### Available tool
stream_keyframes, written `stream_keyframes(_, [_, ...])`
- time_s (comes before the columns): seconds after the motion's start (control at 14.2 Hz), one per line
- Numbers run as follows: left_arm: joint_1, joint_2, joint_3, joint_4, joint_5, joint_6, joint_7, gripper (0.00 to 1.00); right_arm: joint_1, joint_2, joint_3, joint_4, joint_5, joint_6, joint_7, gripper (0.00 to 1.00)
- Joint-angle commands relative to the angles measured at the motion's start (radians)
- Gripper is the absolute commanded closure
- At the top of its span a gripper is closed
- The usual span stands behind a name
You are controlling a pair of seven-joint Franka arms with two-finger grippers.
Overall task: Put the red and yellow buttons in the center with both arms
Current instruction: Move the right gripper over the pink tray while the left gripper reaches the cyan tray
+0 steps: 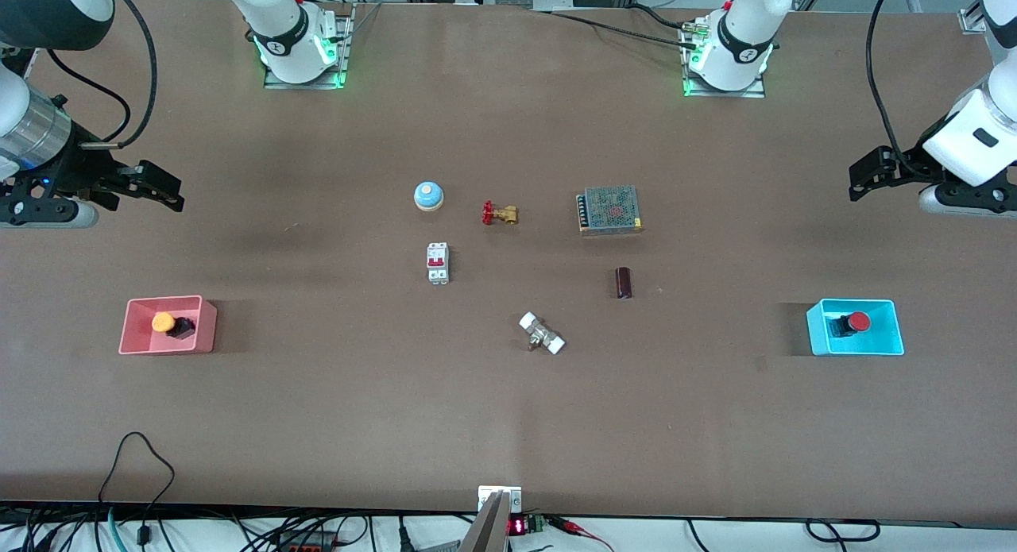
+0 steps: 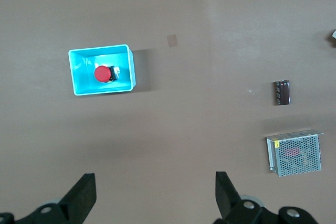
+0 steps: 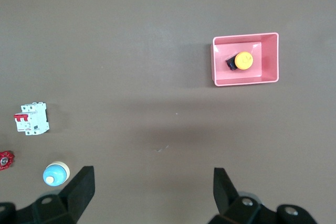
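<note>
The red button is seen lying on its side inside the cyan tray, toward the left arm's end of the table; the same button and tray are shown in the left wrist view. The yellow button is seen lying on its side inside the pink tray, toward the right arm's end of the table, and is also shown in the right wrist view with its tray. The left gripper is held in the air over bare table at its own end, well apart from the cyan tray, with its fingers spread wide and nothing between them. The right gripper is held likewise over bare table at its end, well apart from the pink tray, with its fingers spread and nothing held. In the middle of the table are placed a blue dome, a brass valve, a circuit breaker, a metal mesh box, a dark cylinder and a white-ended fitting, all apart from one another.
</note>
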Motion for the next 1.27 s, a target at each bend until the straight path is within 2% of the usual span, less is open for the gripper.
stream_keyframes(0.0, [-0.014, 0.014, 0.017, 0.029, -0.017, -0.015, 0.005, 0.0, -0.004, 0.011, -0.002, 0.028, 0.009, -0.024, -0.005, 0.0])
stream_keyframes(0.28, [-0.014, 0.015, 0.017, 0.029, -0.017, -0.015, 0.005, 0.0, -0.022, 0.015, 0.002, 0.012, 0.009, -0.012, -0.02, 0.0])
stream_keyframes(0.49, [-0.011, 0.015, 0.017, 0.028, -0.017, -0.018, 0.003, 0.0, -0.048, 0.052, 0.005, 0.012, 0.007, 0.004, -0.044, 0.0])
stream_keyframes(0.7, [-0.002, 0.015, 0.017, 0.029, -0.017, -0.017, 0.003, 0.0, -0.092, 0.13, 0.011, 0.014, 0.01, 0.033, -0.044, 0.0])
stream_keyframes(0.92, [-0.002, 0.017, 0.016, 0.029, -0.015, -0.017, 0.001, 0.0, -0.184, 0.204, 0.065, 0.014, 0.006, 0.151, -0.184, 0.0])
stream_keyframes(1.2, [-0.002, 0.049, 0.017, 0.044, -0.014, -0.015, 0.0, 0.0, -0.224, 0.294, 0.065, 0.014, -0.014, 0.281, -0.281, 0.0])
